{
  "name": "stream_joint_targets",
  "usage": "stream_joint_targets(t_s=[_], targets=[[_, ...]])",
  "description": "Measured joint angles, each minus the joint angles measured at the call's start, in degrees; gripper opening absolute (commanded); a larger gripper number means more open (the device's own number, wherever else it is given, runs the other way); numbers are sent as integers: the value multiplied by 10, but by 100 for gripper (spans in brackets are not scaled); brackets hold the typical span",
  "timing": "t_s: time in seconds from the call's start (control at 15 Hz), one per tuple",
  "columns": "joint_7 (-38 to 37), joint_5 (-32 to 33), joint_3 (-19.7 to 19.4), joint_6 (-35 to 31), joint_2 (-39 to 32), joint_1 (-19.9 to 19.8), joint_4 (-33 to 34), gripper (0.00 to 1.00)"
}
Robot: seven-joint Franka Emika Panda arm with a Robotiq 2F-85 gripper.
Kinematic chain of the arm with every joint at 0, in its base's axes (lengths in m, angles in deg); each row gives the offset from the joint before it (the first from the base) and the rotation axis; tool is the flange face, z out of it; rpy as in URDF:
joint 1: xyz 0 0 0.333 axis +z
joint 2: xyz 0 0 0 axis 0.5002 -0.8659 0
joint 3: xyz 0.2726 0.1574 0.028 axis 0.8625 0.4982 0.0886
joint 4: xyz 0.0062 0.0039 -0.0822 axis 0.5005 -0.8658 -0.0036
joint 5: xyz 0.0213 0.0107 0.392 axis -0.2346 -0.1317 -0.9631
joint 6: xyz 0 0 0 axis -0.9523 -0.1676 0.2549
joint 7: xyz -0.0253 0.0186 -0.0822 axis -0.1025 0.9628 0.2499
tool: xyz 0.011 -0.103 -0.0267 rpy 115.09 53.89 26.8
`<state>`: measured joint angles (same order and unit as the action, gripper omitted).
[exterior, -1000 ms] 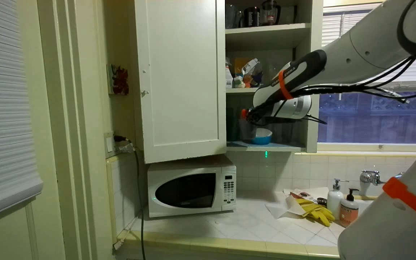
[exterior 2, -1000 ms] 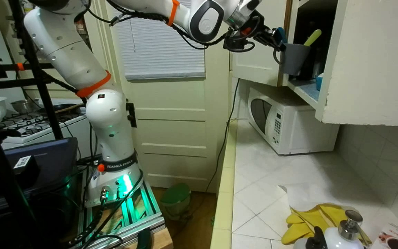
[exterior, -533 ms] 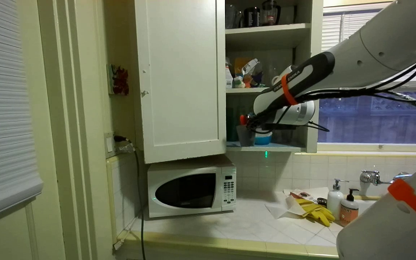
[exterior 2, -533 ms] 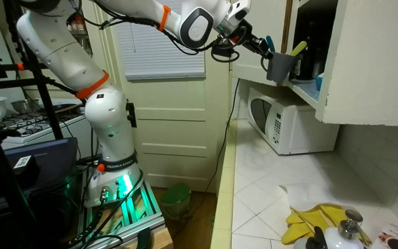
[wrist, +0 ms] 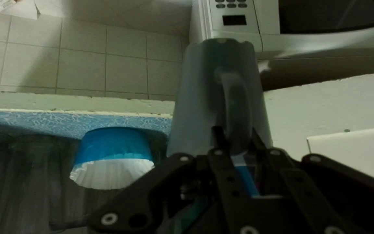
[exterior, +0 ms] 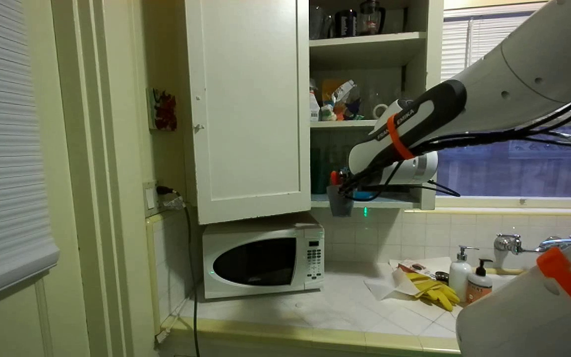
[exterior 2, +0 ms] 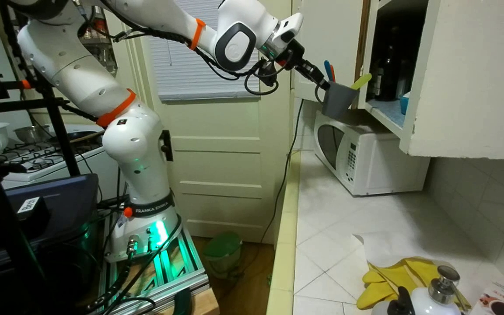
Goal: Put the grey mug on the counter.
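Note:
The dark grey mug (exterior 2: 337,101) is held in the air in front of the open cabinet, above the microwave's level. It tilts, its mouth leaning toward the cabinet, and blue, orange and lime handles stick out of it. It also shows in an exterior view (exterior: 340,202) and upside down in the wrist view (wrist: 196,107). My gripper (wrist: 237,139) is shut on the mug's handle, a finger on each side. In an exterior view the gripper (exterior 2: 324,84) is at the handle near the rim. The pale tiled counter (exterior 2: 344,223) lies well below; it also shows in an exterior view (exterior: 355,307).
A white microwave (exterior: 265,263) stands on the counter below the open cabinet door (exterior: 251,109). Yellow gloves (exterior: 431,290), paper and soap bottles (exterior: 479,285) lie or stand toward the sink. A blue dish (wrist: 115,146) sits on the lowest cabinet shelf (exterior 2: 387,114).
The mug, in my gripper, has moved down and away from the cabinet shelf, back toward the robot's base. It has tilted more. The lower shelf and blue dish stay put.

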<state>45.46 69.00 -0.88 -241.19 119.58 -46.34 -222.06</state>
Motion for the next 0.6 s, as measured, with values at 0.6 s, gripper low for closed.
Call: stream_joint_targets(t_s=[0.6], targets=[[-69,0,51,47,35,-43,-49,5]])
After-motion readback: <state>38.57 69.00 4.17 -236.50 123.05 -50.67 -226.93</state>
